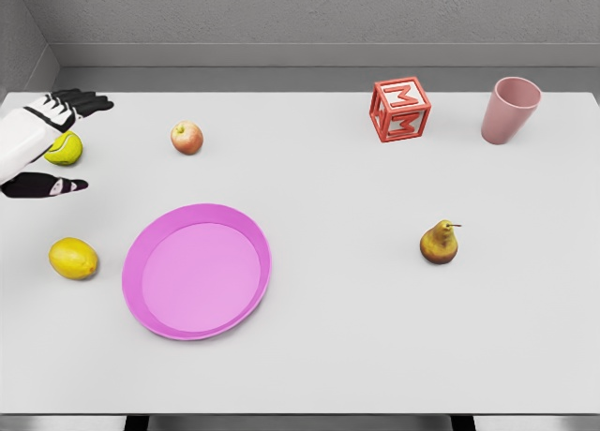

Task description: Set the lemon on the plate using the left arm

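Note:
The yellow lemon [73,259] lies on the white table near the left edge, just left of the pink plate [246,304]. My left hand [58,142] comes in from the left edge, well above the lemon. Its black fingers [80,101] are spread at the top and its thumb [47,185] points right below, holding nothing. A yellow-green ball [64,149] sits between fingers and thumb, partly hidden by the hand; I cannot tell whether they touch. The right arm does not show.
A small apple [187,138] lies above the plate. At the back right stand a red letter block [400,110] and a pink cup [510,110]. A pear [439,243] stands right of centre.

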